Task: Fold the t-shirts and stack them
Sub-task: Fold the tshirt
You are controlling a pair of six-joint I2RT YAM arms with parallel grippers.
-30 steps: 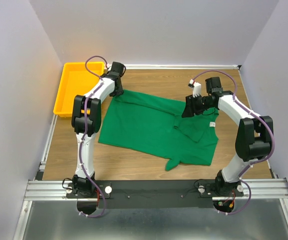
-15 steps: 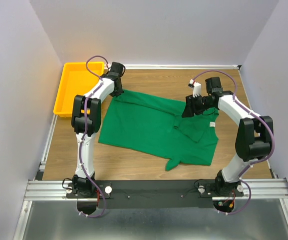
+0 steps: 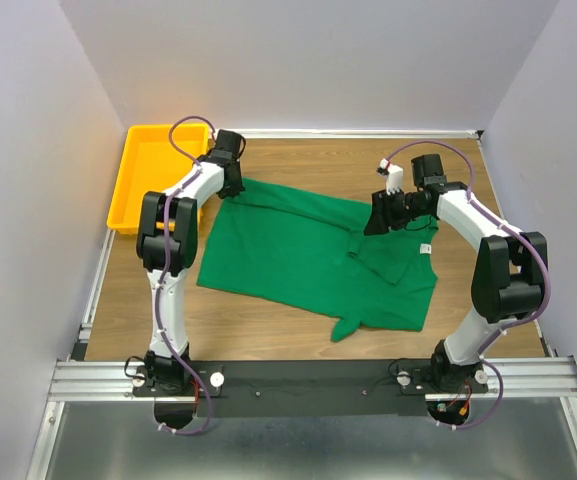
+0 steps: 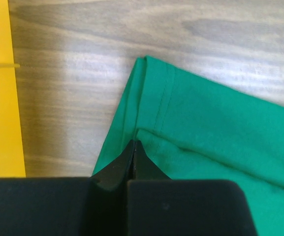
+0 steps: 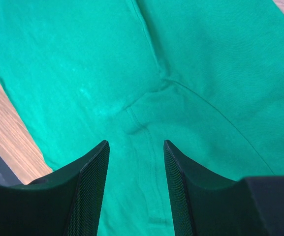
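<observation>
- t-shirt [image 3: 298, 255]: one, dark green, spread mostly flat in the middle of the worktop [image 3: 318, 160], skewed to its edges, hem end toward the left edge.
- left gripper [image 4: 134, 147]: jaws pinched fully together on the shirt's far-left hem corner, near the yellow tray [image 3: 120, 190].
- right gripper [image 5: 135, 143]: jaws half apart over a seam at the shirt's far-right part, holding nothing. Can't tell if the tips touch cloth.
- Risk: the left bite looks shallow, right at the edge. Cloth could slip out on lift, or only one layer could come up, since the corner lies doubled.
- Risk: pulling on one side with the right jaws open would likely drag and bunch the shirt.
- Risk: swinging toward the tray could snag its rim.
- Look: soft knit, stitched hem, few wrinkles. One sleeve [image 3: 346, 325] pokes toward the near edge and a flap lies folded over the body near the right gripper.
</observation>
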